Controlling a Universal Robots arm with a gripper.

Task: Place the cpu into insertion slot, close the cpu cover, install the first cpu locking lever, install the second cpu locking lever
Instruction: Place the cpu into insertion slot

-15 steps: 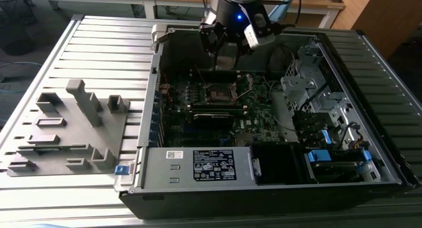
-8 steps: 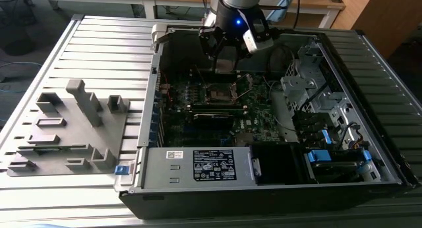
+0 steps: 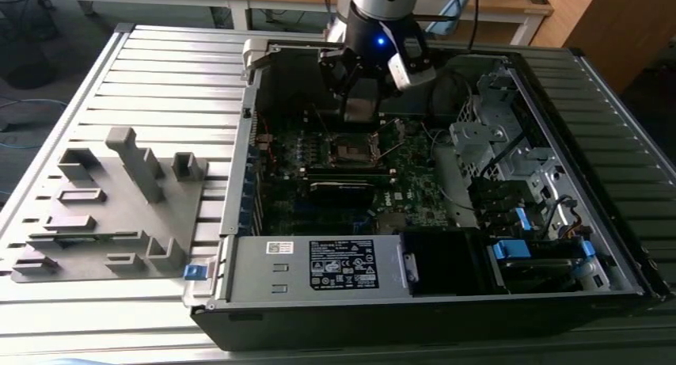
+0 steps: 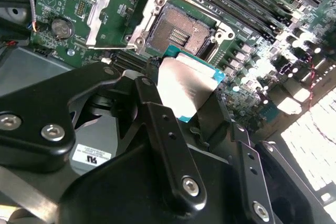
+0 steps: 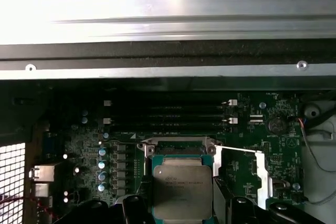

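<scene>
My gripper (image 3: 359, 112) is shut on the cpu (image 4: 184, 85), a flat square chip with a dull silver face and a blue-green edge. In the first wrist view the cpu (image 5: 182, 190) sits between the two black fingers (image 5: 139, 205). It hangs above and just beside the insertion slot (image 4: 176, 32), not in it. The insertion slot (image 5: 176, 148) lies bare with its contacts showing, and in the exterior view the slot (image 3: 349, 150) is just below my gripper. The cpu cover (image 4: 113, 11), a silver frame, is swung open to one side of the slot. A thin wire lever (image 4: 105, 47) stands raised beside it.
The open computer case (image 3: 248, 214) lies on a slatted metal table. Long black memory slots (image 5: 168, 114) run beside the socket. A labelled power supply (image 3: 338, 262) sits at the case's near end, and drive bays (image 3: 507, 167) are on the exterior view's right. A grey parts fixture (image 3: 106, 207) is on its left.
</scene>
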